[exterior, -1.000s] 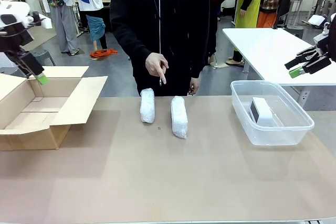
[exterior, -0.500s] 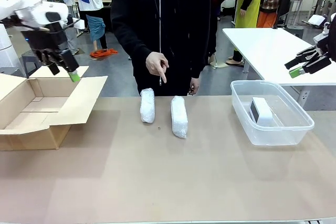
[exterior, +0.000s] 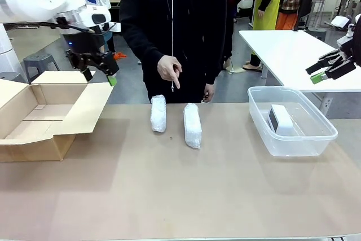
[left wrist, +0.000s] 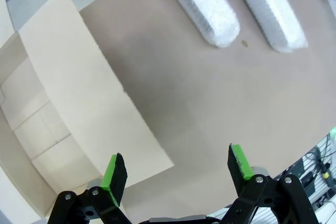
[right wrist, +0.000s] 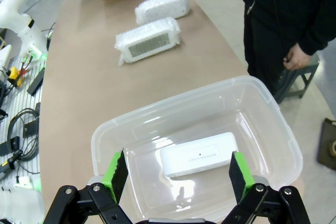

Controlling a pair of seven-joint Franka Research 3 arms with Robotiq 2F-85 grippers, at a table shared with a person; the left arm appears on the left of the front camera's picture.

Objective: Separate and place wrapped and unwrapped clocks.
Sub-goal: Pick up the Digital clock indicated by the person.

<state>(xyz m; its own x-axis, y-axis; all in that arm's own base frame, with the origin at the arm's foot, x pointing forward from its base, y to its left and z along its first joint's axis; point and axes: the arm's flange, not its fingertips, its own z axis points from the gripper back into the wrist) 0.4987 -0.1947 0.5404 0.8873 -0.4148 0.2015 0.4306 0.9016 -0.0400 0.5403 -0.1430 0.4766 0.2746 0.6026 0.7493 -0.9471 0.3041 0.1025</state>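
My left gripper (exterior: pixel 100 77) hangs over box (exterior: pixel 28 149) flap, fingers spread, empty. Right gripper (exterior: pixel 313 75) likewise, near tub (exterior: pixel 293 138). Bare clock (exterior: pixel 280 120) in tub; two wrapped clocks (exterior: pixel 158 113) (exterior: pixel 192 125) side by side mid-table, not touching.

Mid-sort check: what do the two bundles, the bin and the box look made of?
The left bundle and the right bundle: white bubble wrap, likely plastic film; bumpy, slightly shiny skin. The bin: clear, rigid-looking plastic; the clock inside shows through. The box: plain brown cardboard, matte, with creased flaps.
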